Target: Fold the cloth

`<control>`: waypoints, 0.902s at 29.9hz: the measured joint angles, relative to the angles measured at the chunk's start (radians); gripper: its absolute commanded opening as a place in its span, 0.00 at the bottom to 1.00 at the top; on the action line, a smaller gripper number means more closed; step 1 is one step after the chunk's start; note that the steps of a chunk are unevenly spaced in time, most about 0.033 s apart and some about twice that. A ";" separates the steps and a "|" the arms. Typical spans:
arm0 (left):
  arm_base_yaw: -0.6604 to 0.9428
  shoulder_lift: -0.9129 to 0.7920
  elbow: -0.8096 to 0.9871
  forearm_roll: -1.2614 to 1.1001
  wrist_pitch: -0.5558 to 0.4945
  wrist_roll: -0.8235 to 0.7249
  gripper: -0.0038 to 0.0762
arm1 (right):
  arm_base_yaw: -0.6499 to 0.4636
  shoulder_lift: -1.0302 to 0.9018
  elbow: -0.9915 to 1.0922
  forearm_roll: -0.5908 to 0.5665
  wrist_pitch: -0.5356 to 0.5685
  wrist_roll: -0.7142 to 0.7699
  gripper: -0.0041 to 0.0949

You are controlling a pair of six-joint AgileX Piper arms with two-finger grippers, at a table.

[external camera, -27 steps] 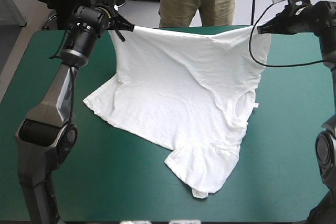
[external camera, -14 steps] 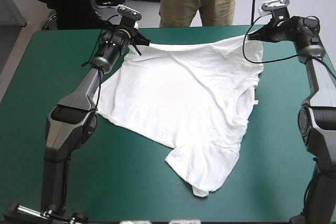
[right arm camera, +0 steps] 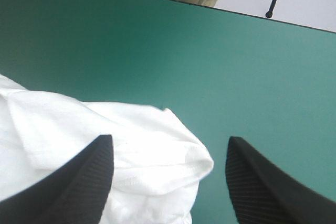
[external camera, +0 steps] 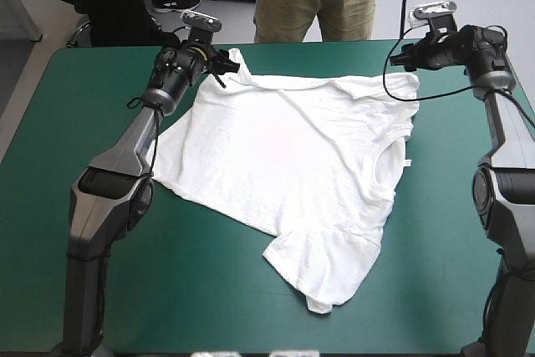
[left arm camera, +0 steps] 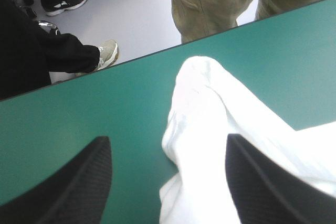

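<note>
Teal-green tabletop (external camera: 50,123) bearing the T-shirt (external camera: 292,165), spread flat mid-frame; left end effector (external camera: 222,63), upper left, and right end effector (external camera: 396,58), upper right, both wide, empty. Folding apparently not yet begun.

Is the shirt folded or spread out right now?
Spread out: the shirt lies open across the table, a sleeve and the collar showing, only its far corners bunched.
</note>
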 measured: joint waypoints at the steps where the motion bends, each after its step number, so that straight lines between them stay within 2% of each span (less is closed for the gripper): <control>1: 0.000 -0.018 0.000 0.000 0.019 0.000 0.59 | 0.000 -0.013 -0.001 0.000 0.008 0.000 0.60; 6: 0.000 -0.134 0.000 0.000 0.084 0.009 0.59 | 0.000 -0.104 -0.003 -0.004 0.052 0.000 0.60; 9: 0.000 -0.210 0.000 -0.003 0.168 0.015 0.59 | 0.000 -0.178 -0.005 -0.004 0.128 0.000 0.60; 14: 0.000 -0.317 -0.002 -0.085 0.414 0.072 0.59 | 0.000 -0.305 -0.002 0.025 0.294 0.012 0.60; 17: 0.000 -0.361 -0.002 -0.146 0.566 0.121 0.56 | 0.000 -0.385 0.038 0.074 0.350 0.015 0.60; 19: 0.000 -0.388 0.000 -0.172 0.631 0.144 0.53 | 0.000 -0.450 0.086 0.104 0.379 0.015 0.60; 21: 0.000 -0.410 0.000 -0.186 0.676 0.156 0.53 | 0.000 -0.519 0.147 0.111 0.410 0.019 0.60; 27: 0.000 -0.515 0.018 -0.192 0.678 0.169 0.53 | 0.021 -0.721 0.433 0.100 0.435 0.036 0.60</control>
